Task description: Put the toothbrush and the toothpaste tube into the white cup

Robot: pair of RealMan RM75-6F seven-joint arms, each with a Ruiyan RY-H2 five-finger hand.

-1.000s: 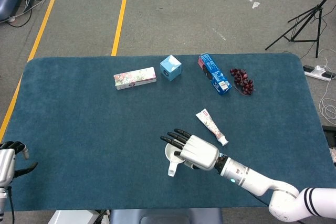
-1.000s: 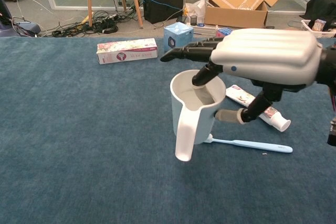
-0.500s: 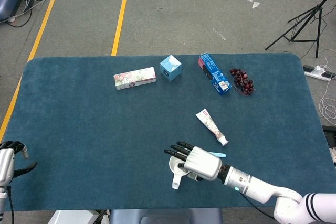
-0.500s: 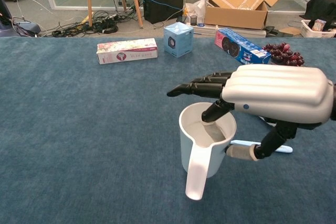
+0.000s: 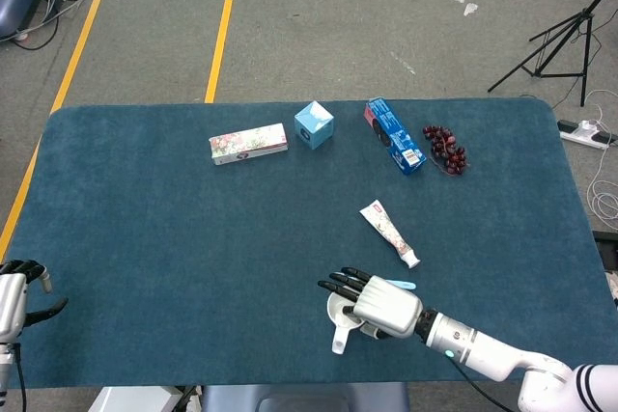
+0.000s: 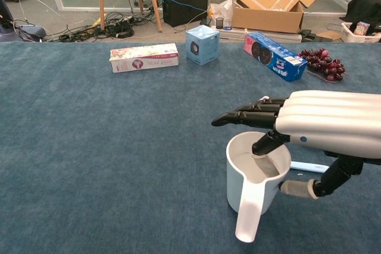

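Note:
The white cup (image 5: 339, 315) stands upright near the table's front edge, its long handle (image 6: 248, 218) pointing toward me. My right hand (image 5: 384, 304) grips its rim, one finger dipping inside and the thumb (image 6: 300, 188) against the outer wall, the other fingers stretched over the opening. The cup (image 6: 255, 178) looks empty. A light blue toothbrush (image 5: 400, 285) lies on the cloth just behind the hand, mostly hidden. The toothpaste tube (image 5: 389, 232) lies flat farther back, untouched. My left hand (image 5: 19, 294) rests at the table's left front corner, holding nothing.
Along the far side lie a flowered box (image 5: 248, 144), a blue cube box (image 5: 314, 124), a blue cookie pack (image 5: 394, 135) and dark grapes (image 5: 446, 149). The front edge of the blue table (image 5: 145, 267) runs close below the cup.
My right hand has carried the cup to the right and closer to the front edge, uncovering the toothbrush tip and the far boxes. The left hand has not moved.

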